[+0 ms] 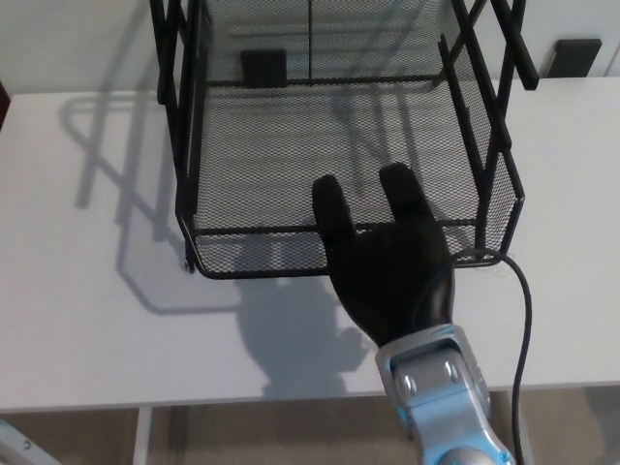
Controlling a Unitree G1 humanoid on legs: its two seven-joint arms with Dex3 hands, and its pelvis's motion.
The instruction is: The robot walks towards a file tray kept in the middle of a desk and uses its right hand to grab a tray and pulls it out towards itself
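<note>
The black wire mesh file tray (291,155) sits in the upper middle of the frame on the white counter (87,291), inside its black metal rack (170,87). The robot's black right hand (387,266) lies over the tray's front rim, near the lower middle. Two fingers (334,208) reach apart over the rim into the tray, not yet closed on it. If they only rest on top, a pull could slip off. The whole rack might slide too.

Robot hand (387,257) over tray (252,263) front
</note>
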